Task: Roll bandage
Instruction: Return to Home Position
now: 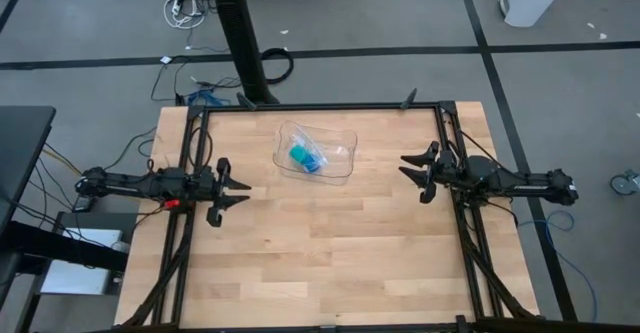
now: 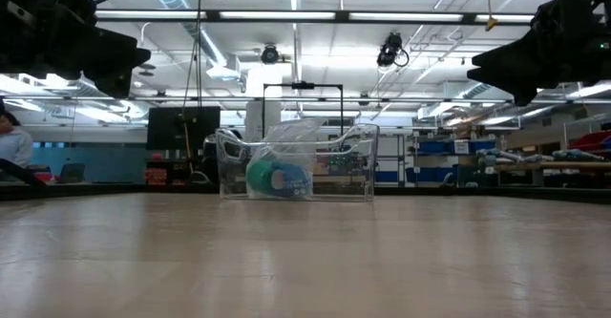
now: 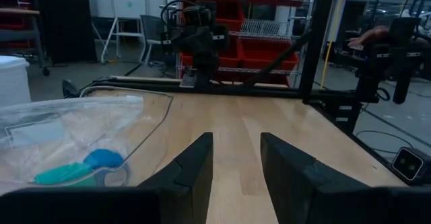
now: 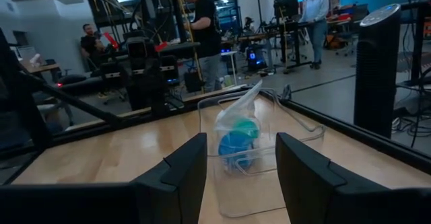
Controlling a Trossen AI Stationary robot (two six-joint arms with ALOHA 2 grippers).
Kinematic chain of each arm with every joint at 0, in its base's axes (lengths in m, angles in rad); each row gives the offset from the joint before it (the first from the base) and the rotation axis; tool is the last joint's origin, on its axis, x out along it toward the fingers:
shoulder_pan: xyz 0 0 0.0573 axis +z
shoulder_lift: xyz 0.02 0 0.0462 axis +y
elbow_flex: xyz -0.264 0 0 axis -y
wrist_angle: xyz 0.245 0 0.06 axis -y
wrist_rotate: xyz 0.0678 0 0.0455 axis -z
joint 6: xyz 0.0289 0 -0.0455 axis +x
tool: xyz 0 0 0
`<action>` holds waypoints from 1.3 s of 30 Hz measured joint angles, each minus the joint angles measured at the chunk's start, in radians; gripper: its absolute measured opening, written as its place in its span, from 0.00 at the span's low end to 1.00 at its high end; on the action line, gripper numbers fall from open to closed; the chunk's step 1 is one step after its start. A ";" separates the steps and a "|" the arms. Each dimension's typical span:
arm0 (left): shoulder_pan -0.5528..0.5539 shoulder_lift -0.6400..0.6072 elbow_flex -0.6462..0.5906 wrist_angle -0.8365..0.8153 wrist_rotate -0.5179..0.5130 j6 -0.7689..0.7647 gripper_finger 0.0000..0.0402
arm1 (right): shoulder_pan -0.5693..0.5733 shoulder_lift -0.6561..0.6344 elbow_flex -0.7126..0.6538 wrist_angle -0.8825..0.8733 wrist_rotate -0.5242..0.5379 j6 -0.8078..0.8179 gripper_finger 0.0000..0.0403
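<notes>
The teal-green bandage (image 1: 298, 154) is a small roll lying in a clear plastic tray (image 1: 345, 143) at the far middle of the table, beside a smaller bright-blue roll (image 1: 313, 163). Crumpled clear plastic surrounds both rolls. The bandage also shows in the low view (image 2: 262, 177), the left wrist view (image 3: 64, 174) and the right wrist view (image 4: 245, 126). My left gripper (image 1: 244, 193) hovers open at the table's left side, pointing level toward the right. My right gripper (image 1: 406, 166) hovers open at the right side, facing the tray. Both are well clear of the tray.
Black frame rails (image 1: 190, 173) run along the table's left and right sides, and a black post (image 1: 240, 43) stands behind the far edge. Bare wood (image 1: 330, 243) lies between the grippers and toward the near edge. People (image 4: 202, 29) stand in the room beyond.
</notes>
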 joint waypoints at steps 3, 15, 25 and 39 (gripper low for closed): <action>0.000 0.000 0.000 0.000 0.000 0.000 0.33 | 0.000 0.000 0.000 0.000 0.000 0.000 0.41; 0.002 0.000 -0.001 0.137 -0.010 0.000 0.33 | 0.000 0.000 0.000 0.000 0.000 0.000 0.41; 0.002 0.000 0.000 0.204 -0.003 0.000 0.33 | 0.000 0.000 0.000 0.000 0.000 0.000 0.41; 0.002 0.000 0.000 0.205 0.002 0.000 0.33 | 0.000 0.000 0.000 0.000 0.000 0.000 0.42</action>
